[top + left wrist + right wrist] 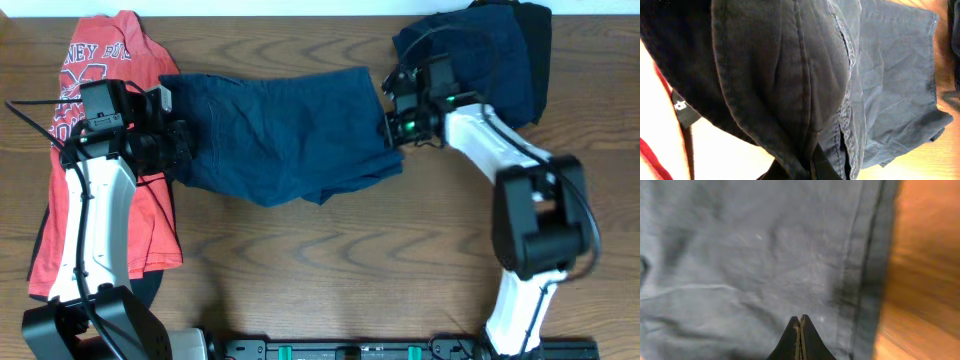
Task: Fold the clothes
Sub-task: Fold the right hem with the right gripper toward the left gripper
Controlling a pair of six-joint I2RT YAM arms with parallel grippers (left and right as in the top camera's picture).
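Shorts [280, 125] are spread flat on the table [330, 260]; no fold is made yet. Left hand [180, 145] is buried under the bunched edge, grip cannot be told. Right hand [800, 324] is clenched at the opposite hem. Navy pile [500, 50] and red shirt [110, 60] are left untouched. Task is judged early.

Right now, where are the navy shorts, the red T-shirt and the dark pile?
navy shorts [280, 130], overhead view, middle of the fabric.
red T-shirt [100, 50], overhead view, printed chest.
dark pile [520, 60], overhead view, its top.
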